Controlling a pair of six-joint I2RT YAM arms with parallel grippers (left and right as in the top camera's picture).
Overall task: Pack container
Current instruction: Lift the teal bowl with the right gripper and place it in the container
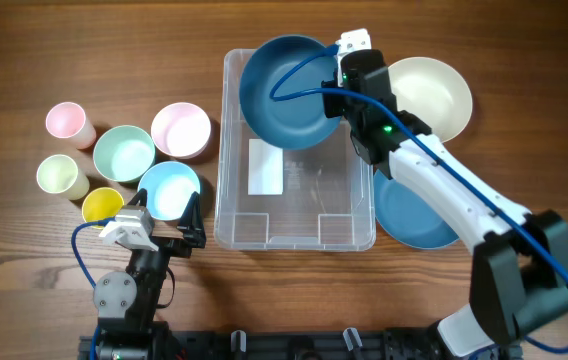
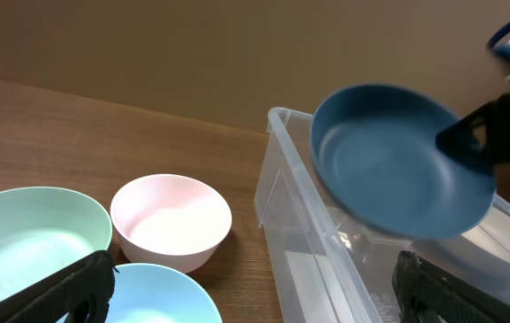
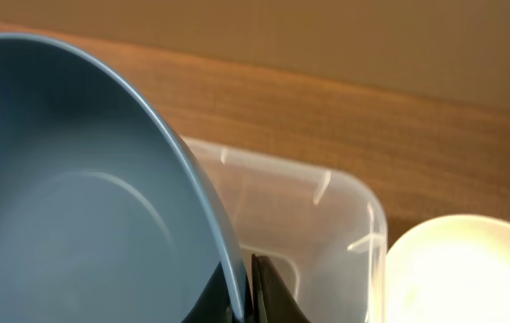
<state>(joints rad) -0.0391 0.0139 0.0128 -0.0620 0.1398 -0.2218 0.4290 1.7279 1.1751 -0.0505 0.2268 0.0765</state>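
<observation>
One blue plate [image 1: 289, 90] in right jaws, tilted over container [image 1: 304, 195] — left jaws wide.

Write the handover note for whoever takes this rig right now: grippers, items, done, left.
Right gripper: shut on the rim of the dark blue round bowl, held tilted over the far end of the large clear plastic container.
Left gripper: open, empty, beside the light blue bowl.
Done: nothing rests in the container yet.
Left: set that bowl down, then likely pack the blue dish and cream bowl at the right, and the pastel bowls and cups at the left.
</observation>
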